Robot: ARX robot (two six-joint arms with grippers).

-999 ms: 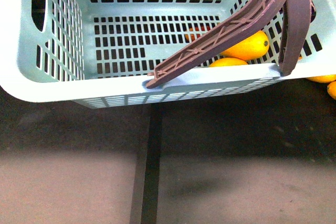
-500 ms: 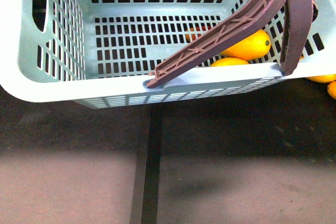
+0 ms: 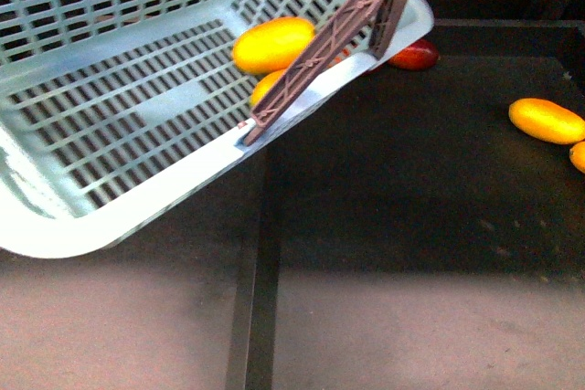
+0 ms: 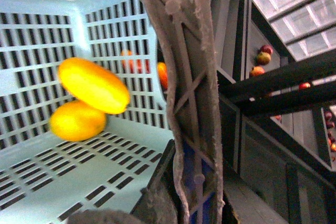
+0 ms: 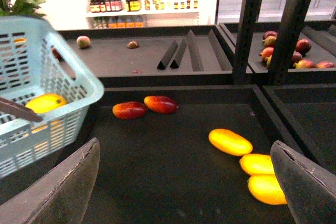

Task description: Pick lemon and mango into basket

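At upper left of the front frame, we are seeing the basket (image 3: pixel 137 198) tilting, lemon (image 3: pixel 265 87) and mango (image 3: pixel 272 43) inside, so little seems left. Right pincer (image 5: pixel 184 187) is gaping wide; left pincer (image 4: pixel 178 203) seems clamped on a handle (image 4: pixel 184 77).

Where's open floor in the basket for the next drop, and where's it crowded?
The basket floor is bare across its near and middle slotted part, up to the front rim. It is crowded in the far corner under the brown handle, where two yellow fruits lie stacked. The right gripper is open and empty.
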